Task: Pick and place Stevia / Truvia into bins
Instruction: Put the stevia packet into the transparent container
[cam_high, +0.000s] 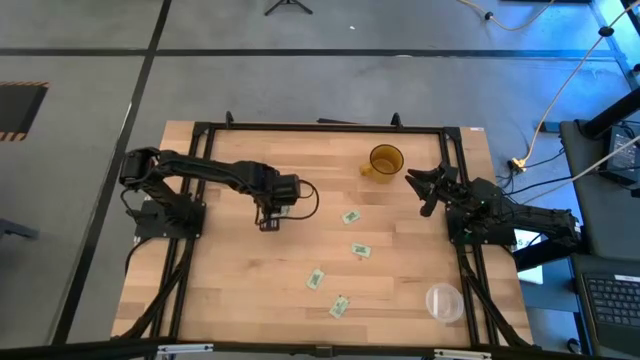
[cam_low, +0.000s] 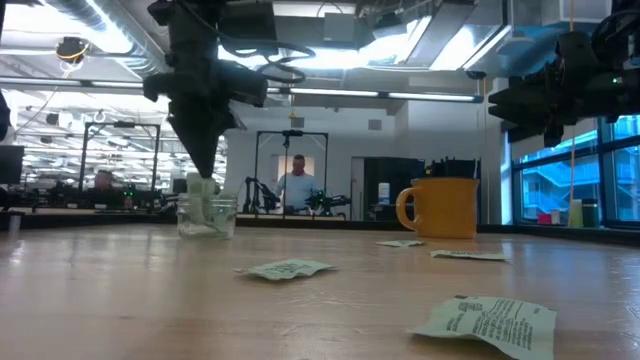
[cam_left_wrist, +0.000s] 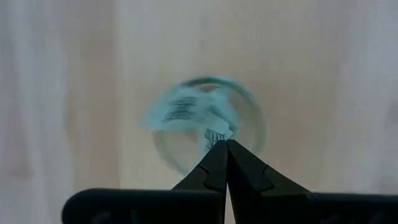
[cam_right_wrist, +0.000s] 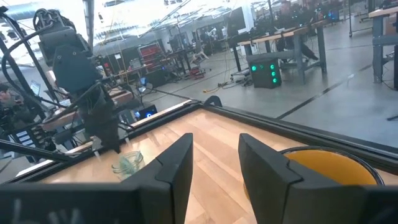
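The left pincer (cam_high: 269, 222) hangs over the glass cup (cam_low: 207, 216) in the left half of the worktop (cam_high: 230, 290), its fingers (cam_left_wrist: 214, 165) pressed together, tips at the cup's mouth. In the left wrist view the tips touch a packet (cam_left_wrist: 214, 134) standing in the cup; whether they pinch it cannot be told. At least two packets sit in the cup, the other (cam_left_wrist: 180, 111) lying against its wall.

Four more packets lie flat on the worktop, right of the middle: one (cam_high: 350, 216) nearest the amber mug (cam_high: 384, 161), one (cam_high: 361, 250) below it, one (cam_high: 315, 280) toward the near edge, and one (cam_high: 339, 307) closest to that edge.

The right pincer (cam_high: 424, 184) waits raised near the right edge, beside the mug, its fingers (cam_right_wrist: 177, 165) narrowly apart and empty.

One clear plastic container (cam_high: 444, 302) stands at the near right corner.
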